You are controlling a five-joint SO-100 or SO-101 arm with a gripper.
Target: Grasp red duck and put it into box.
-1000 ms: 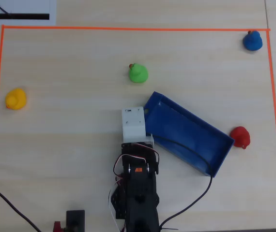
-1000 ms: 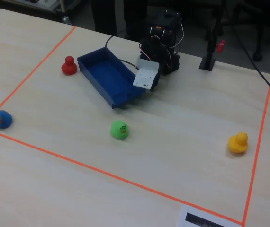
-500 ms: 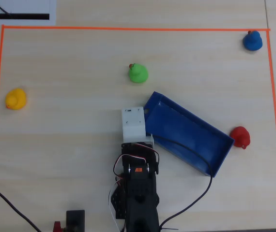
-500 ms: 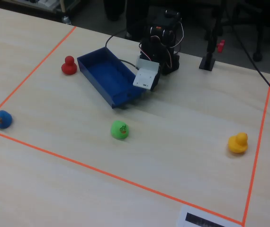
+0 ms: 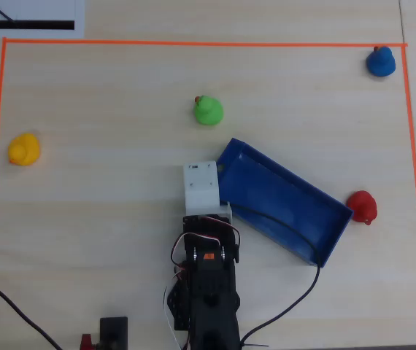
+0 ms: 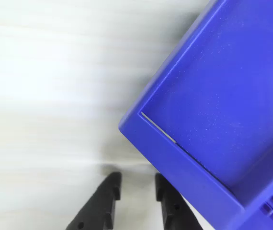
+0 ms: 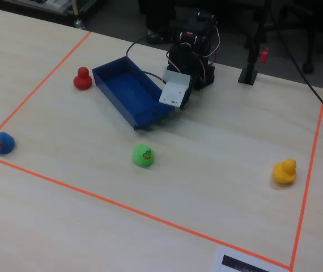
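With its gripper (image 6: 135,188) slightly parted and empty beside the box (image 5: 325,235), the arm needed to swing toward three o'clock in the overhead view, where the red duck (image 5: 362,206) sat just beyond the box's far end.

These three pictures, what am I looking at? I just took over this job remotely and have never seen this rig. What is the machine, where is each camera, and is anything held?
It is one small robot arm with a two-finger gripper on a wooden table marked with orange tape. One camera looks straight down, one rides on the wrist, and one stands across the table facing the arm.

On the table lie a blue box, a red duck just beyond the box's far end, a green duck, a blue duck and a yellow duck.

The wrist view shows the black fingers slightly apart and empty beside the box's corner. Nothing is held.
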